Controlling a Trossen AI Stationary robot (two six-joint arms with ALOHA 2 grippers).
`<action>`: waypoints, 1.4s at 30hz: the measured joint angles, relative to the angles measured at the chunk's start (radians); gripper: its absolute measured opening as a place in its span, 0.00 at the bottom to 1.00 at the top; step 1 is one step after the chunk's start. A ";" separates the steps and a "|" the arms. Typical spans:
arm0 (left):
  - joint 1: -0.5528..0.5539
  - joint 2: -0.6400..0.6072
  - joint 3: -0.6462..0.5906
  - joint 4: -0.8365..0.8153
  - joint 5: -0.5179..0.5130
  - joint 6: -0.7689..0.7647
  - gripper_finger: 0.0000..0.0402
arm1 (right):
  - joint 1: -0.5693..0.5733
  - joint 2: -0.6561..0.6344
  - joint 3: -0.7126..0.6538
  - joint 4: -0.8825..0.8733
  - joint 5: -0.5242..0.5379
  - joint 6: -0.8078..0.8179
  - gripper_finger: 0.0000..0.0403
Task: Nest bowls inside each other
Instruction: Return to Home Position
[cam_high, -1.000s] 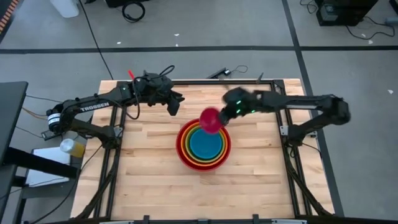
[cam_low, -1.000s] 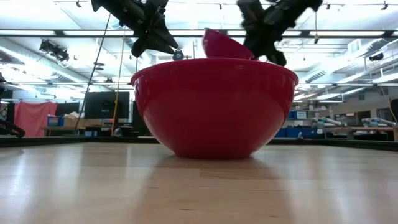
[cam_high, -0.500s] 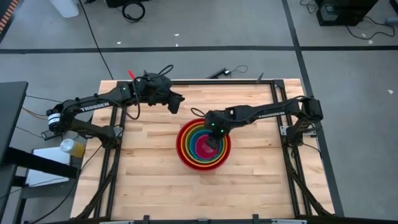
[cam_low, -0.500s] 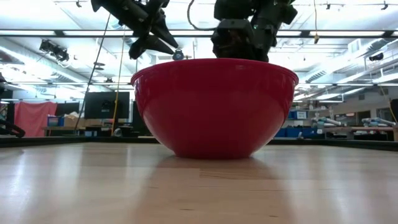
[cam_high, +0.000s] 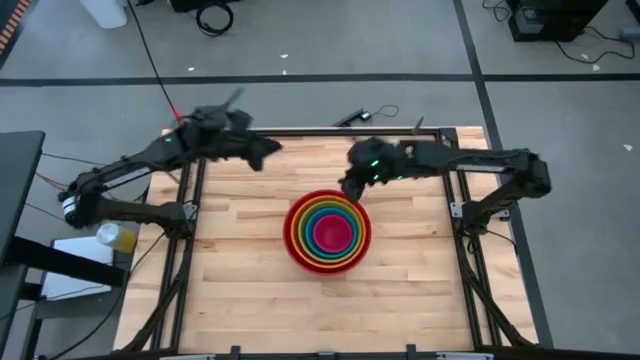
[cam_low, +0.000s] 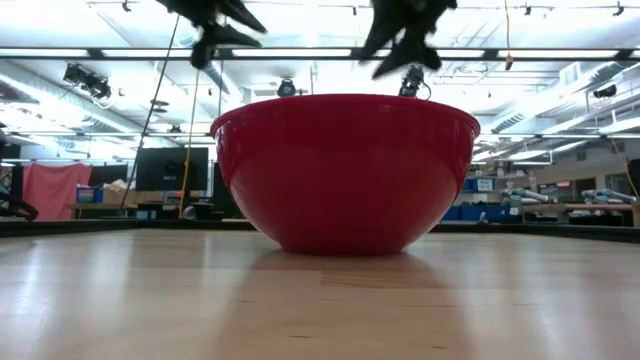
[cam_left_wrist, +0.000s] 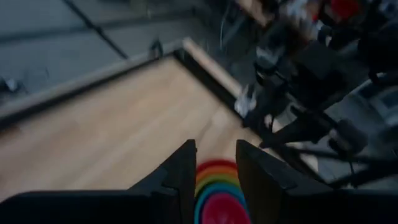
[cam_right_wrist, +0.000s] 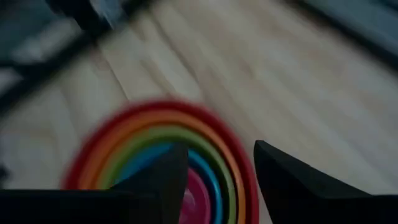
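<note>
Five bowls sit nested on the table's middle: the red bowl (cam_high: 291, 232) outermost, then orange, yellow-green and blue, with the small pink bowl (cam_high: 331, 233) in the centre. In the low view only the red bowl (cam_low: 345, 170) shows, resting on its base. My right gripper (cam_high: 350, 186) hangs open above the stack's far rim, and its wrist view looks down on the stack (cam_right_wrist: 155, 143) past the gripper (cam_right_wrist: 217, 158). My left gripper (cam_high: 262, 152) is open and empty, up in the air near the far left, with the stack (cam_left_wrist: 217, 193) showing between its fingers.
Bare wooden tabletop (cam_high: 240, 290) lies all around the stack. A dark metal frame (cam_high: 186, 210) runs along the table's left, right and far edges. Both arms show high above the red bowl in the low view, the left gripper (cam_low: 215, 22) and the right gripper (cam_low: 400, 35).
My right gripper brought the tilted pink bowl down into the blue bowl, opened and let go, then rose and drew back toward the far edge. The pink bowl now sits level inside the stack. My left gripper has risen and pulled back toward the far left.
</note>
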 joint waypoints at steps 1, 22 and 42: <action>0.016 -0.029 0.000 -0.002 -0.010 0.002 0.29 | -0.007 -0.026 0.007 0.015 0.002 -0.005 0.46; -0.088 -0.226 0.000 0.233 -0.104 0.179 0.29 | 0.031 0.052 0.008 0.935 -0.222 -0.278 0.12; -0.329 -0.607 -0.732 0.696 -0.172 0.232 0.29 | 0.056 -0.740 -0.552 0.647 -0.107 -0.329 0.02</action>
